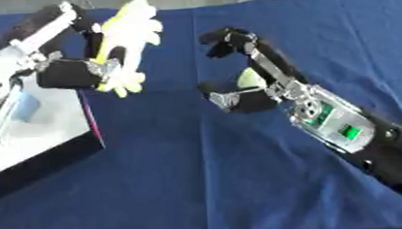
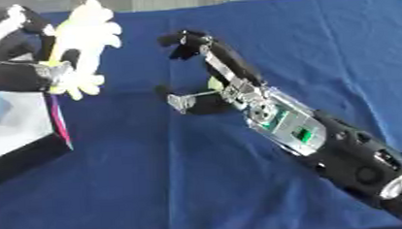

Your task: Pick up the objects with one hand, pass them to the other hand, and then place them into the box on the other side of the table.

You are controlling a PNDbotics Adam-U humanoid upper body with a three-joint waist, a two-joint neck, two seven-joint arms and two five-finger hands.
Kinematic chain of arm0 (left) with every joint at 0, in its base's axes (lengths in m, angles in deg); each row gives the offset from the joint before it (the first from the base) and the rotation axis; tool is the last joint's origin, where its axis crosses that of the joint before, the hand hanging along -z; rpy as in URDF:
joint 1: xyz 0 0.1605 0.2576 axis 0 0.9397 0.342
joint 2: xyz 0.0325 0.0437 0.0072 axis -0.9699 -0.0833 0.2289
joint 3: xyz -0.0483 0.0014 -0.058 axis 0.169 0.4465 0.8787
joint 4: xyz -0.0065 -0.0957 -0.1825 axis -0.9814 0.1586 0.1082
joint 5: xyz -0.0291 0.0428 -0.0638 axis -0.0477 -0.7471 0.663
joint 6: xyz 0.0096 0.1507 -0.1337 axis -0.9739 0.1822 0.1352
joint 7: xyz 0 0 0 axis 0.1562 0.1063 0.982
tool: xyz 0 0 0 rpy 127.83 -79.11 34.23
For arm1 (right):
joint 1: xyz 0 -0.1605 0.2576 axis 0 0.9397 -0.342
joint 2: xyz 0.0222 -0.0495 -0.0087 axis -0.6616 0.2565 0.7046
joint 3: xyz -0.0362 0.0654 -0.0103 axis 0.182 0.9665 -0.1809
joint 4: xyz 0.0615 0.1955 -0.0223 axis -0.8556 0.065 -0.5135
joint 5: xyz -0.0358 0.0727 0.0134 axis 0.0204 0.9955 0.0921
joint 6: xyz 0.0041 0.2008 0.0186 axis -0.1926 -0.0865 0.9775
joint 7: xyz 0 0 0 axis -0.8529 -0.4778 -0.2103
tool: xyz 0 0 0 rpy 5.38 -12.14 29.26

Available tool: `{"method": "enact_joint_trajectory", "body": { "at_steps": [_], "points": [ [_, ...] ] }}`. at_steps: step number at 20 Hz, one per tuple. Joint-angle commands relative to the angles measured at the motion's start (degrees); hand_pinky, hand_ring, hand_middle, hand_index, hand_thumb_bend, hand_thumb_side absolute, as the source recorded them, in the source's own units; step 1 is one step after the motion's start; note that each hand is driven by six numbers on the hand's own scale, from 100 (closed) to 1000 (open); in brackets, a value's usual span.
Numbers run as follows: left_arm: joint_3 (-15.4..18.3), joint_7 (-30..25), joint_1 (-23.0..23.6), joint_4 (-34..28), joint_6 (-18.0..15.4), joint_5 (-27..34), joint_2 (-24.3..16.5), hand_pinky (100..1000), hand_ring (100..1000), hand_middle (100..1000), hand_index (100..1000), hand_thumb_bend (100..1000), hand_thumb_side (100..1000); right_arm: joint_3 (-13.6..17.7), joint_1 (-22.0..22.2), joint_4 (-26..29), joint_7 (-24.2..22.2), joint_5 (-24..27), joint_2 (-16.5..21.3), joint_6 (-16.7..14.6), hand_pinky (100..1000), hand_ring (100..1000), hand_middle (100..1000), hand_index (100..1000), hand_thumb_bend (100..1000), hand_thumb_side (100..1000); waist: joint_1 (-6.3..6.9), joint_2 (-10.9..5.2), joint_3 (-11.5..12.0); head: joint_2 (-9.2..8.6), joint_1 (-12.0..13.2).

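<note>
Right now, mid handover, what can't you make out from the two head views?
- Yellow toy: blurred in both views; left hand curled round its middle; what it depicts unclear.
- Pale object behind right hand: the fingers cover most of it.
- Box: cut by the left edge in both views; only a light blue shape shows inside.

- The left hand [image 1: 75, 73] was raised at the upper left, its fingers and thumb curled round a pale yellow object [image 1: 131, 39], with its silver wrist toward the left edge.
- The right arm reached in from the lower right, and the right hand [image 1: 254, 92] lay open, fingers extended up-left, thumb jutting left.
</note>
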Motion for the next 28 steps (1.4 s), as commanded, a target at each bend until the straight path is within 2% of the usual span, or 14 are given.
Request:
{"method": "enact_joint_trajectory", "body": {
  "at_steps": [1,7,13,24,25,28],
  "points": [
    [2.88,2.42,-1.16,1.26,0.04,0.77,-4.87,1000,488,269,314,100,258,0.50,-0.28,0.88,-0.12,-0.55,1.30,-0.57,722,723,786,849,306,209,0.57,-0.60,0.09,-0.10,1.92],
    [4.91,4.42,0.41,4.38,0.13,1.19,-9.76,1000,493,272,318,100,253,0.43,-0.10,0.88,-0.16,-1.26,1.03,-1.27,722,724,786,849,310,208,0.27,-0.45,0.02,-0.36,6.97],
    [6.96,5.46,1.75,7.74,0.05,-0.29,-11.83,1000,501,279,329,100,249,0.27,-0.01,0.88,-0.56,-2.19,0.63,-1.23,722,722,780,846,315,215,-0.19,-0.29,0.11,-0.89,9.69],
    [8.08,3.69,2.98,12.89,-0.91,-7.90,-12.75,1000,521,298,369,100,244,-0.40,0.15,0.88,-4.47,-4.90,0.48,-1.52,725,722,772,836,335,234,-0.60,-0.28,0.30,-1.49,11.58],
    [8.11,3.39,3.06,13.36,-1.07,-8.41,-12.69,1000,527,310,383,100,244,-0.40,0.15,0.88,-4.61,-5.03,0.46,-1.54,725,722,772,836,336,234,-0.64,-0.29,0.30,-1.52,11.58],
    [7.93,1.74,3.24,14.09,-1.63,-10.07,-12.55,1000,603,431,487,100,247,-0.46,0.20,0.88,-4.93,-5.42,0.33,-1.62,726,722,772,836,338,237,-0.77,-0.30,0.23,-1.41,11.34]
  ]
}}
